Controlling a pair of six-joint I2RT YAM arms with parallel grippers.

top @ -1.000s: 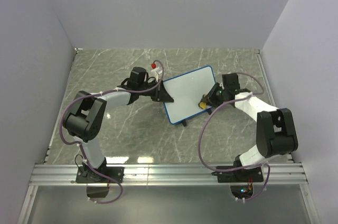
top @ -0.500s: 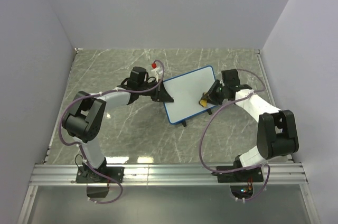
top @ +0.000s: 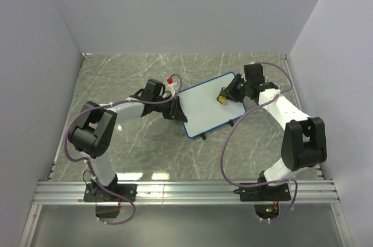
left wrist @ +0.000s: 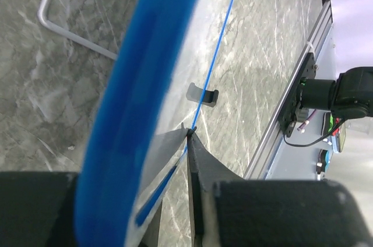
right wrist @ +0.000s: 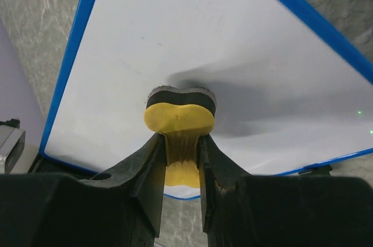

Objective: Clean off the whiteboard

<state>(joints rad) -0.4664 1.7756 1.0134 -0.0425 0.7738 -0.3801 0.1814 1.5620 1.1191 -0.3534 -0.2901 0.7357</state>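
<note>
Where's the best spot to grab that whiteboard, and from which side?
Probably the left rim of the whiteboard, approached from the left: it is a thin flat panel raised on clip feet, so jaws slip over its edge there, away from the yellow eraser in the right gripper.

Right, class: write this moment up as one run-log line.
task: erase whiteboard | right hand: shut on yellow eraser, pressed to board face | left hand: at board rim, grip unclear
</note>
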